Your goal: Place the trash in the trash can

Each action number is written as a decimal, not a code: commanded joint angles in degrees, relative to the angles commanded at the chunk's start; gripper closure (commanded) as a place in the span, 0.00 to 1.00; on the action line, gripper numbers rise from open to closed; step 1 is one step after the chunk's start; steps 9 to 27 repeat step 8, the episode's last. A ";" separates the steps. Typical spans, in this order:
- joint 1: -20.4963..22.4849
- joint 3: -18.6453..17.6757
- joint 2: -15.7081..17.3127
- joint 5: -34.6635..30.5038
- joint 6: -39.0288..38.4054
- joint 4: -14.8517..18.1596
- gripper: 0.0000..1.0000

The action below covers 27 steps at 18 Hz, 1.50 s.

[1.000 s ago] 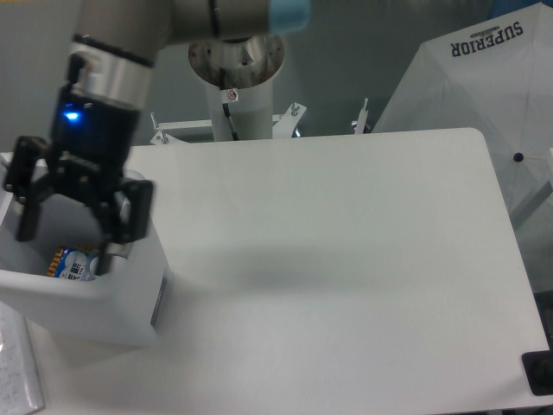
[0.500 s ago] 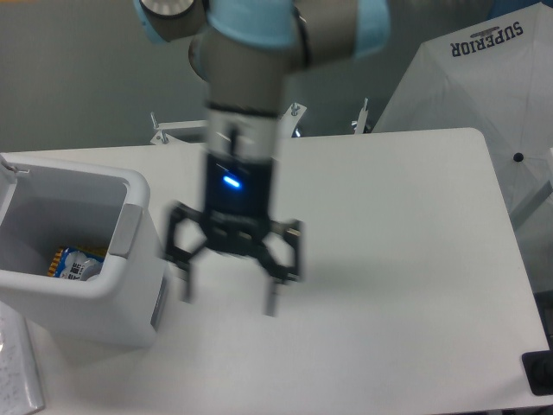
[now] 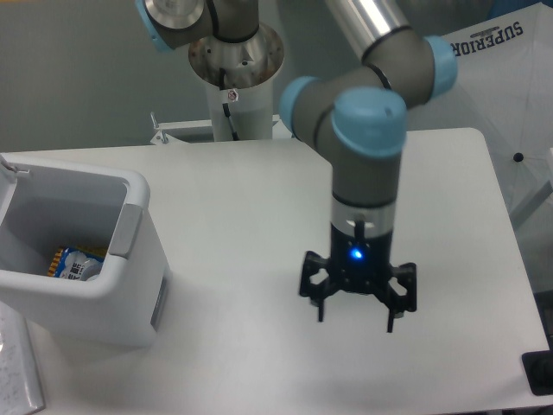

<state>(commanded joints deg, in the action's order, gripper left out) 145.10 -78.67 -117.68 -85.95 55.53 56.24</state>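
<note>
Your hand (image 3: 356, 322) sits in the lower middle-right of the frame, pointing down at the surface (image 3: 259, 216) with its two dark fingers (image 3: 320, 304) spread wide apart and nothing between them. A small blue light glows on the black body just above the fingers. The arm (image 3: 367, 156) rises from there as a grey column with pale blue joint caps, bends toward the top of the frame and runs off the upper edge; its round base column (image 3: 235, 78) stands at the top, left of centre, behind the far edge of the surface.

The trash can (image 3: 130, 294) stands at the left edge of the frame, well apart from your hand. It is a boxy white bin with a thick rounded rim and a grey panel on the side facing the middle of the picture. Down in its bottom, near the left edge, you can see a small item with blue, white and orange-yellow print (image 3: 76, 262), lying against the inner wall. You cannot tell from here whether that is the wrapper or the bottle, and only part of the bin's floor is visible.

At the upper right a white fabric shape with the word SUPERIOR (image 3: 488, 39) stands beyond the surface. A dark object (image 3: 537, 373) shows at the lower right corner of the frame, and a pale textured sheet (image 3: 17, 372) lies at the lower left corner beside the bin.
</note>
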 joint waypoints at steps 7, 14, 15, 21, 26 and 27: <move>0.79 9.41 -3.16 -1.50 9.69 14.78 0.00; 0.79 9.41 -3.25 -2.20 9.78 15.04 0.00; 0.79 9.41 -3.25 -2.20 9.78 15.04 0.00; 0.79 9.41 -3.25 -2.20 9.78 15.04 0.00; 0.79 9.41 -3.25 -2.20 9.78 15.04 0.00; 0.79 9.41 -3.25 -2.20 9.78 15.04 0.00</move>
